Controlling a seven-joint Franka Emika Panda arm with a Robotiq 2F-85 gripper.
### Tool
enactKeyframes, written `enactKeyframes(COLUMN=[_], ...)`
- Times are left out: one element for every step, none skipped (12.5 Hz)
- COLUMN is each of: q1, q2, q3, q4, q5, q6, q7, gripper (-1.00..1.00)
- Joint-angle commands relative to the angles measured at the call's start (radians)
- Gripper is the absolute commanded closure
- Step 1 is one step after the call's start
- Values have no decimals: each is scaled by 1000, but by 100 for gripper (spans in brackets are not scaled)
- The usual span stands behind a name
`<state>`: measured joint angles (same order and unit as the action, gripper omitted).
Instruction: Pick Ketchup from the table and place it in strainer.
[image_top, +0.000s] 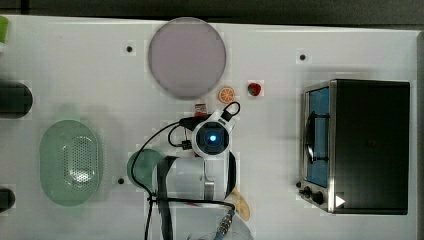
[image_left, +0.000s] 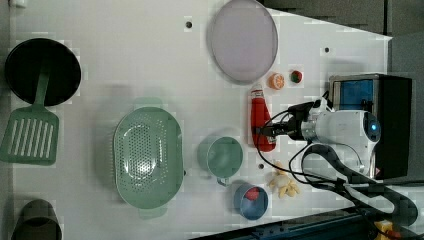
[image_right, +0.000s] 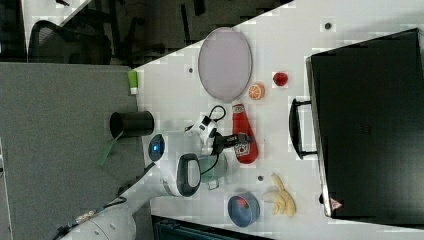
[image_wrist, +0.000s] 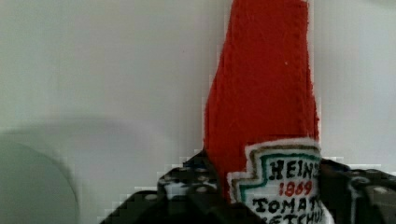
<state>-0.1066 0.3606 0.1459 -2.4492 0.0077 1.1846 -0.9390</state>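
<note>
- Where the Ketchup (image_left: 262, 122) lies flat on the white desk (image_left: 125, 60), its long axis runs from the white cap, which points toward the grey-lilac plate (image_left: 243, 40), down to the broad base, and the end effector (image_left: 263, 132) sits across the label end of the body.
- Seen in the wrist view, the Ketchup (image_wrist: 264, 107) stands between the two fingers (image_wrist: 187, 184), which flank it partly open; whether they are pressing it yet I cannot tell.
- Across the green cup (image_left: 222, 156), toward the left view's left, waits the strainer (image_left: 147, 157), well apart from the bottle.
</note>
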Motion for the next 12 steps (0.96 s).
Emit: enactKeyframes(q1=[3,3,4,4,4,5,6,7,9,14,21,30], q2=[-52,-90,-139,-197,-258,-321,-381,-434,-476,-508,-531,-545], q3=[-5,-8,-10,-9,-8,-5,-1,6,14,28,48,74], q4=[8,9,11,18,28,41,54,71,88,107,121,129], q5=[3,3,3,3,3,3,3,4,4,6,6,6], q6=[-17,-57,-124,-201,-279,-357,-445,-531,-605,-657,-686,-694], q7=[-29,-28,-28,-28,-28,-28,-27,-7,38,91,125,139], gripper=[-20,-20,-20,-20,-20,-20,-20,-20,-20,-20,-20,-20])
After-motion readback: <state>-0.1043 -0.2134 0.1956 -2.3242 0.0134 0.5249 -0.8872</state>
